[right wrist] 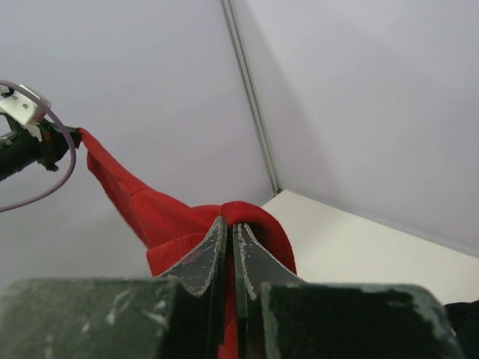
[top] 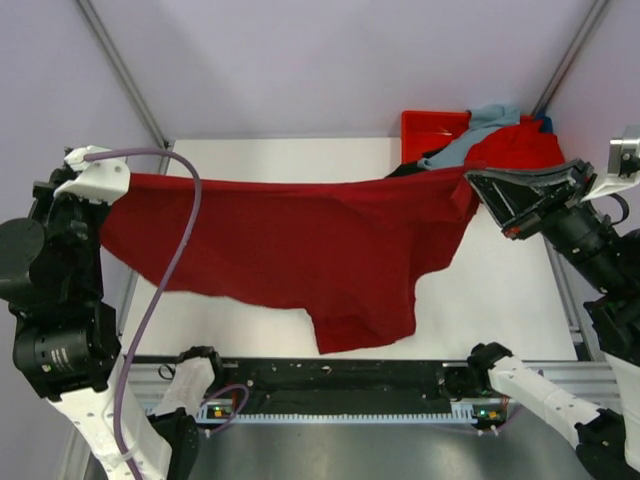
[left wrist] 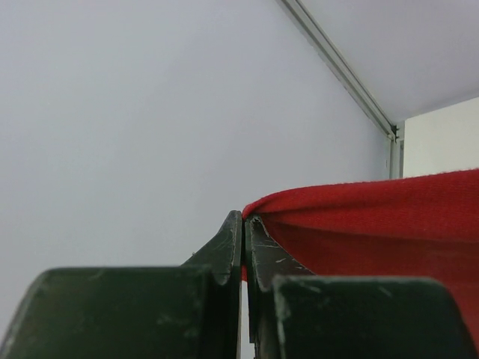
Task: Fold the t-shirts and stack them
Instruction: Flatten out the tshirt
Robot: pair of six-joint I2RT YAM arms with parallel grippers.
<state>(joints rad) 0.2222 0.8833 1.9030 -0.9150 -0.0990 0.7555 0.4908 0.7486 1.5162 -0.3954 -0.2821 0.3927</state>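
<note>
A dark crimson t-shirt (top: 300, 250) hangs stretched in the air above the white table (top: 500, 300). My left gripper (top: 105, 185) is shut on its left top corner, and my right gripper (top: 472, 187) is shut on its right top corner. The left wrist view shows the jaws (left wrist: 244, 218) pinching the cloth (left wrist: 374, 224). The right wrist view shows the same (right wrist: 229, 223), with the shirt (right wrist: 150, 209) running across to the left gripper (right wrist: 45, 142). A bright red shirt (top: 515, 148), a pale grey-blue shirt (top: 480, 125) and a bit of black shirt (top: 405, 170) lie heaped at the back right.
An orange-red plastic tray (top: 430, 125) stands at the back right under the heap of shirts. A purple cable (top: 170, 270) loops from the left arm over the shirt's left part. A black rail (top: 340, 385) runs along the table's near edge. Walls enclose the back and sides.
</note>
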